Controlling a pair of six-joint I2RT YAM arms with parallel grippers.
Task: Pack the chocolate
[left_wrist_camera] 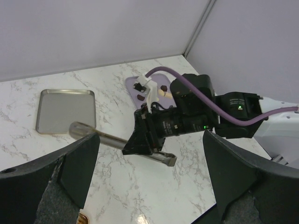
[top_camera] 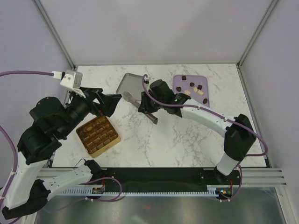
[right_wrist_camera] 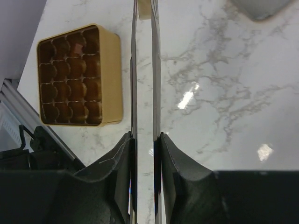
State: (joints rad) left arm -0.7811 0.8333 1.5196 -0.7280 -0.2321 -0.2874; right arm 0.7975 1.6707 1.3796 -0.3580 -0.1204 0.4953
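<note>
The right claw (right_wrist_camera: 145, 140) is closed down narrow on a pair of metal tongs (top_camera: 140, 107), pressing the two blades almost together. It hangs over the bare marble table (top_camera: 187, 135), between the lilac tray (top_camera: 177, 81) at the far right and the gold box (right_wrist_camera: 116, 79) at the near left. The left claw (left_wrist_camera: 149, 186) gapes at full width, holds nothing, and hovers just far of the box.

The chocolate (top_camera: 191, 85) lies scattered on the lilac tray, dark and cream pieces apart from one another. In the wrist view a cream-white bit (right_wrist_camera: 145, 10) sits between the blades at their far end. It looks like one piece pinched there, though I cannot be sure.

My reading is that this is the carry from tray to box, and all but one of the compartments that show look unfilled. The next move calls for swinging the loaded end nearer and to the left, over one cell. Then it must lower and ease the squeeze without letting the tongs slip.

The tongs run far-left to near-right, the loaded end close by the grey metal tray (top_camera: 128, 84). The pieces are too small to show a long axis, and only a cream one or two look faintly oblong.
</note>
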